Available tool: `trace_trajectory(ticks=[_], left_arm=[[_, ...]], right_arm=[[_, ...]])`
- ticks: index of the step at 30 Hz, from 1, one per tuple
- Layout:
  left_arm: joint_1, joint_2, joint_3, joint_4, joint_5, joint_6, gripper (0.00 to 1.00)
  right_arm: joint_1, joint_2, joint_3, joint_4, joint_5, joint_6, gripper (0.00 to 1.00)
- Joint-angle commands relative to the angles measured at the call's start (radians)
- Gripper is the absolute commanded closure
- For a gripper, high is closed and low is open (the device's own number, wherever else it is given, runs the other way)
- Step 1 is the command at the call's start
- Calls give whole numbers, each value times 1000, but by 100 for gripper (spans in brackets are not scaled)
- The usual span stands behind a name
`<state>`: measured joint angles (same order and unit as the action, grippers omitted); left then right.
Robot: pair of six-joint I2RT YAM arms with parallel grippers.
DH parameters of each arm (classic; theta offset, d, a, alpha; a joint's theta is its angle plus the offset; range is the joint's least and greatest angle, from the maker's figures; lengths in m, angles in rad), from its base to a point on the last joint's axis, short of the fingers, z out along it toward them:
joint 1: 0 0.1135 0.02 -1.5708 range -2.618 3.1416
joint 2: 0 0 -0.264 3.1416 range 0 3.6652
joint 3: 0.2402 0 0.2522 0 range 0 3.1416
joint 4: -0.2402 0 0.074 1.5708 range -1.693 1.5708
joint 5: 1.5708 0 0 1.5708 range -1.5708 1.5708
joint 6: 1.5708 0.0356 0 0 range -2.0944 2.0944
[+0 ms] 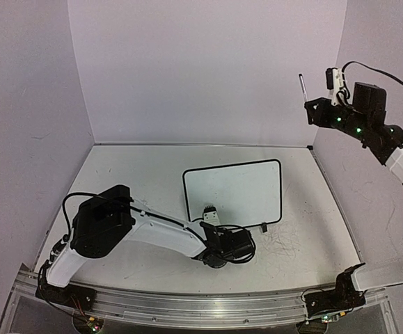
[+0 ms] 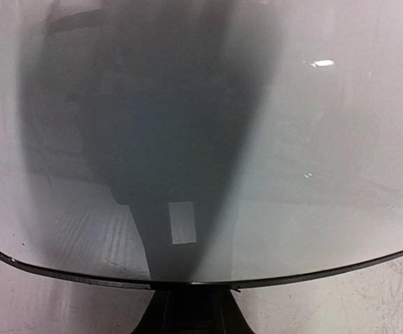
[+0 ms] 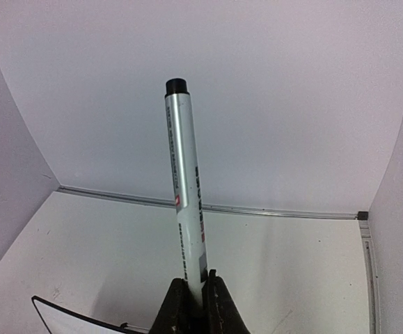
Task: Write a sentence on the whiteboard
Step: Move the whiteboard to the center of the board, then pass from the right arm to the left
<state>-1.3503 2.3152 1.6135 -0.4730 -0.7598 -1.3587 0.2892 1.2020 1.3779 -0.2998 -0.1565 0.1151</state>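
On table [image 1: 117, 174]: whiteboard [image 1: 243, 188], left claw [image 1: 210, 212] perhaps gripping it | right claw [image 3: 195, 284] clamps marker [image 3: 182, 174]

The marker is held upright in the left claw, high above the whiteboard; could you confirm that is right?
The side is wrong: the right claw holds the marker, as the right wrist view shows; it is upright, high above the whiteboard.

Black-framed whiteboard [image 1: 239, 188], rounded corners, mid-scene.

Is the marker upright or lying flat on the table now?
Upright: the right gripper is shut on the lower end of the marker, high above the table, and its black end points up.
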Motion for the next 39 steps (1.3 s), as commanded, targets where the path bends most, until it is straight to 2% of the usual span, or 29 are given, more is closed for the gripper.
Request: trace_trajectory(ticks=[1, 3, 6, 13, 20, 26, 29, 33, 36, 39], left_arm=[[-47, 54, 61, 42, 94, -62, 94], [-57, 41, 49, 37, 80, -53, 74], [-64, -2, 11, 35, 68, -40, 56], [-97, -84, -33, 38, 66, 49, 39], [-146, -294, -207, 90, 120, 126, 27], [-185, -572, -493, 387, 260, 318, 21], [-182, -773, -682, 677, 322, 422, 19], [-166, -988, -756, 856, 314, 608, 15], [-112, -1095, -824, 1044, 409, 690, 12], [-2, -1122, -869, 1169, 538, 643, 9]], right_arm=[[44, -65, -32, 2, -66, 51, 100], [72, -89, -53, 5, -72, 65, 100], [96, -112, -84, 18, -97, 79, 100], [104, -123, -146, 80, -258, 132, 100], [152, -135, -245, 250, -379, 255, 100], [208, -146, -375, 510, -463, 429, 100], [246, -144, -472, 722, -470, 563, 100], [325, -124, -571, 975, -419, 726, 100], [384, -91, -621, 1118, -354, 861, 100], [453, -47, -640, 1200, -289, 966, 100]])
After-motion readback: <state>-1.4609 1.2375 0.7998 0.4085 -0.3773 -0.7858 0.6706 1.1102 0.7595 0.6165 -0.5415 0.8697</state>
